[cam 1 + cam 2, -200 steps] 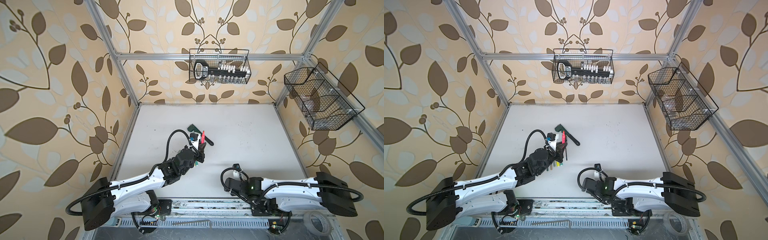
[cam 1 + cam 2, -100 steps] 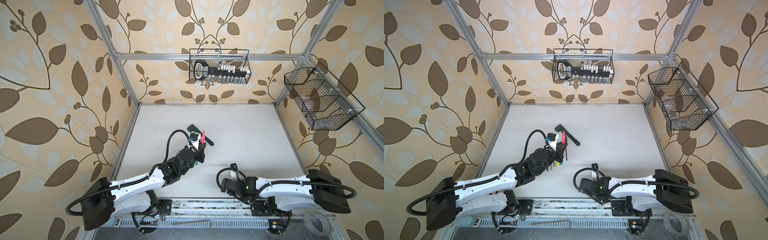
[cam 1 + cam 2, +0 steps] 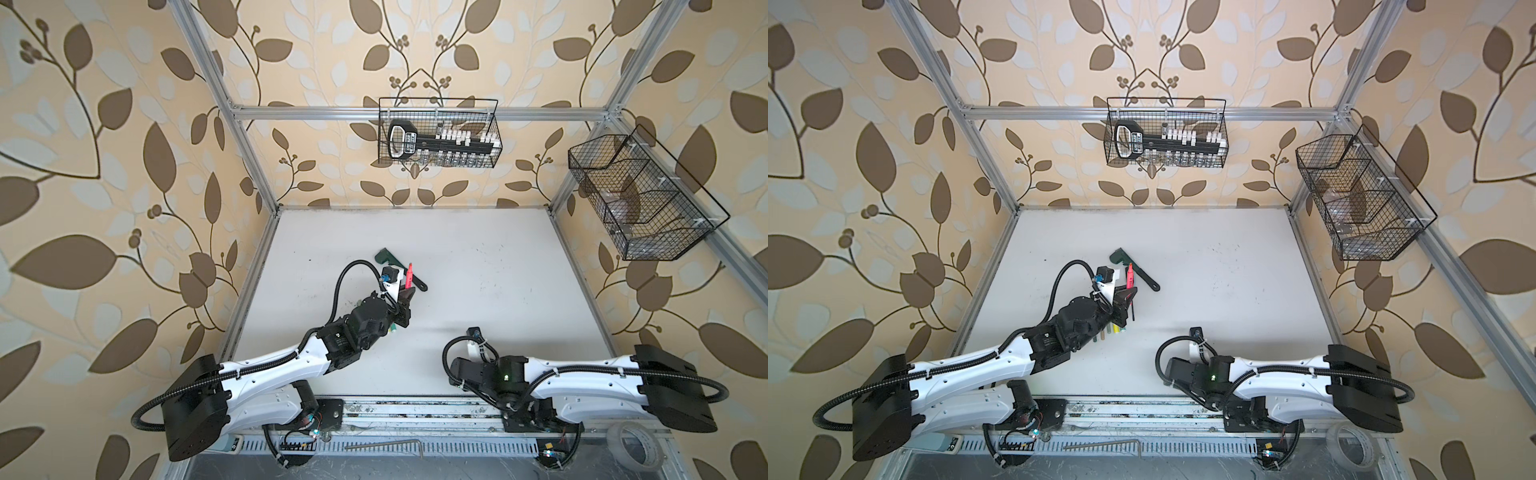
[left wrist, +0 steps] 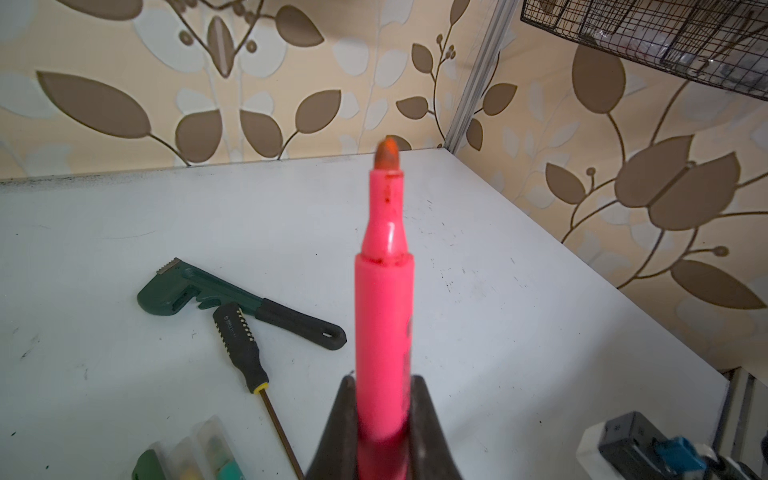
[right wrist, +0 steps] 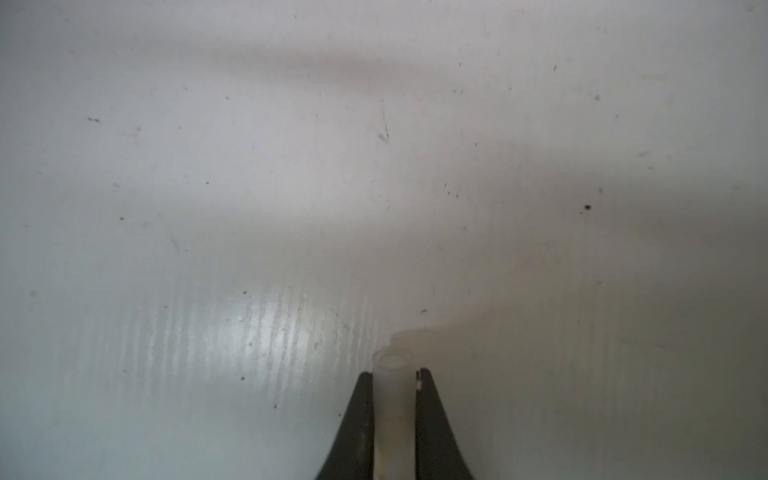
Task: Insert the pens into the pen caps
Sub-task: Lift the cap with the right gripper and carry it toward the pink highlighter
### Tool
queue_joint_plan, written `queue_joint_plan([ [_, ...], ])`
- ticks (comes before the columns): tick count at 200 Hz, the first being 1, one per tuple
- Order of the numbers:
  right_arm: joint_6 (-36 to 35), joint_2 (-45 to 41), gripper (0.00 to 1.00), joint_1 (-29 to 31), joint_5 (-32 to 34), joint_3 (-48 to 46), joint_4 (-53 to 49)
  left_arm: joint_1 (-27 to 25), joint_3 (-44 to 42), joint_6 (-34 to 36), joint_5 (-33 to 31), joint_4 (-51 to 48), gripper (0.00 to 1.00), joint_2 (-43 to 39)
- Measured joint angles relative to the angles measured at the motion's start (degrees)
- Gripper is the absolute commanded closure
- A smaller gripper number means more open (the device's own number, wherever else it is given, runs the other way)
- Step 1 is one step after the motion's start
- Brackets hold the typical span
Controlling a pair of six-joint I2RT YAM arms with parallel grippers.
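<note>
Now my left gripper [image 4: 384, 384] pinches the uncapped neon pink pen [image 4: 384, 299]; my right gripper [image 5: 395, 372] pinches a pale translucent cap [image 5: 394, 399]. At twelve o'clock a wire basket [image 3: 496, 120] holds a black tool rack [image 3: 440, 143] above the white table [image 3: 498, 270].

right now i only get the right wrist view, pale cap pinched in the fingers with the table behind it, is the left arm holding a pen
Observer: Yes. In the left wrist view the left fingers are shut on a pink pen.
Operator: tip bare or capped
Observer: Bare. Its tip has no cap on and points toward the back wall.
Operator: where is it from my arm
Observer: In both top views it sits left of the right arm and nearer the back wall, well apart from your cap.
</note>
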Motion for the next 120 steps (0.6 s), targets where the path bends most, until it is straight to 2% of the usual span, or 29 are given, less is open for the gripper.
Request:
queue_joint_plan([
  [68,-1.09,-18.51,1.00,-3.19,7.45,-0.46,3.69,-0.02,-0.52,0.79,4.76,1.97,1.00,0.15],
  [120,-6.67,-24.06,1.00,-5.70,11.56,3.82,8.31,-0.04,-1.62,1.81,7.67,3.76,1.00,0.11],
])
